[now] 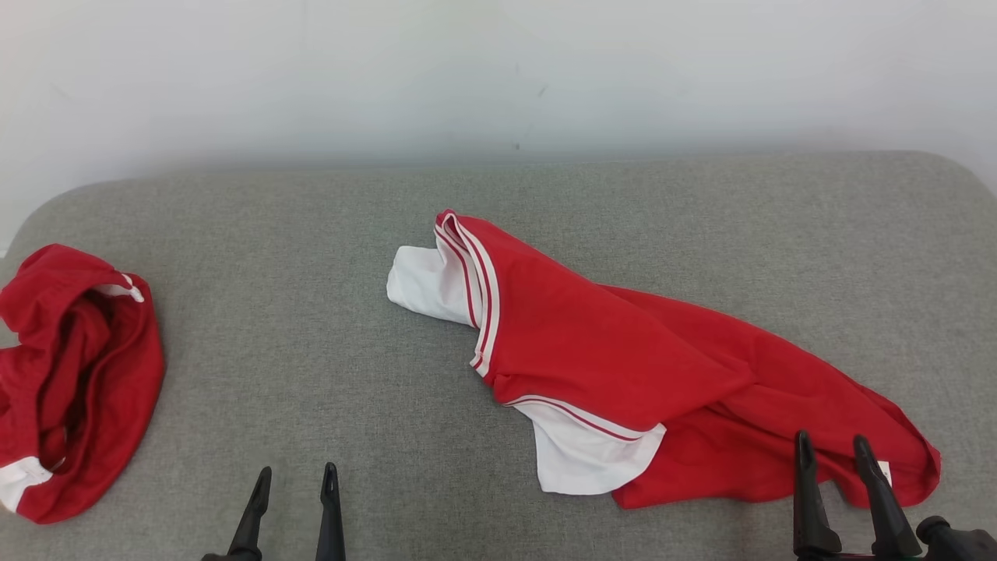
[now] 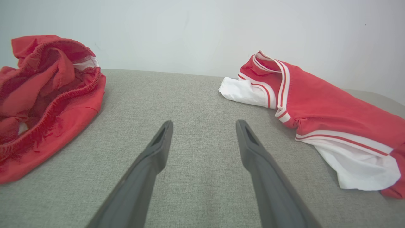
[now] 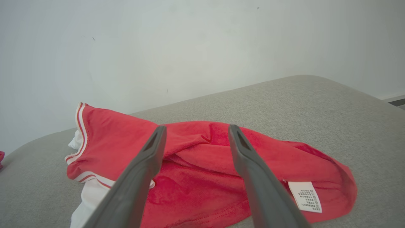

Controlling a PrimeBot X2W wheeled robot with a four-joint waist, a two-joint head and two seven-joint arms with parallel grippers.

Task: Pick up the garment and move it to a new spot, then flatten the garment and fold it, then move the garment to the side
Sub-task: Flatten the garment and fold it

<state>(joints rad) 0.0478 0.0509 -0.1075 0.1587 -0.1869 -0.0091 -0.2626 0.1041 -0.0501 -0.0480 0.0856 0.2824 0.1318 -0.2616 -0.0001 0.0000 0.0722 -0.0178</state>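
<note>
Head view: the garment [image 1: 623, 366], a red shirt with white sleeves, lies rumpled and partly doubled over right of centre on the grey upholstered surface [image 1: 311, 234], its hem nearest the robot. The right gripper [image 1: 832, 440] hangs over that hem, jaws spread and holding nothing. The left gripper [image 1: 297, 470] sits at the lower left over bare upholstery, jaws spread too. A second red garment [image 1: 70, 374] is heaped at the far left.

Left wrist view: jaws wide apart with nothing between them; the shirt lies off to that view's right, unflattened.

Right wrist view: spread jaws above the wrinkled red body, a care label [image 3: 305, 196] near the hem.

Judging by this, the shirt may already lie at its new spot; flattening, folding and moving it aside all remain
</note>
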